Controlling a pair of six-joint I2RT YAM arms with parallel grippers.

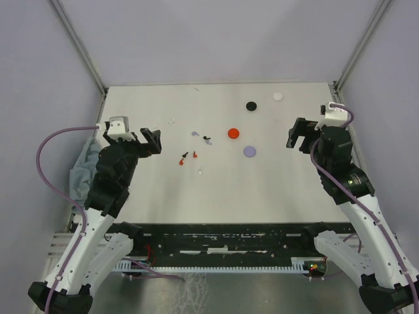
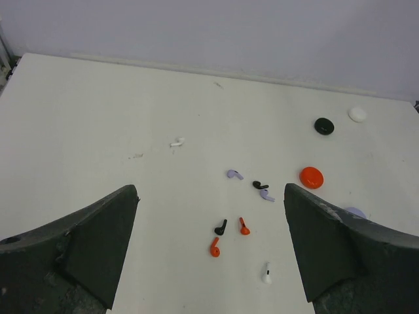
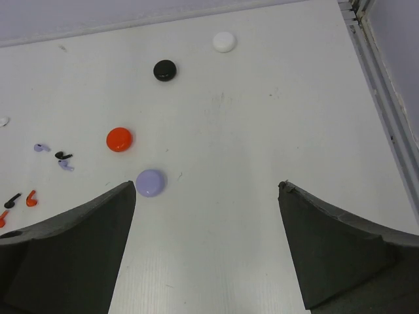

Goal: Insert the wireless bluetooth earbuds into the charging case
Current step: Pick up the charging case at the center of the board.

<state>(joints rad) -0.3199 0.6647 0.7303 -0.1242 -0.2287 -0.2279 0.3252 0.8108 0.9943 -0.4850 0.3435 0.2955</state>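
Left wrist: left gripper (image 2: 211, 196) gapes wide, empty; best to lower left squarely over a red bud (image 2: 243, 227), straddling its stem.

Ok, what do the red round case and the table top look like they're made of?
The red case looks like moulded plastic, smooth with perhaps a slight sheen: even colour, rounded edge, though it's small in view. The table top looks like white painted or laminated board, matte, with faint scuffs and streaks.

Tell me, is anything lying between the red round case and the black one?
Nothing: the right wrist view shows only bare white table between the red case and the black case.
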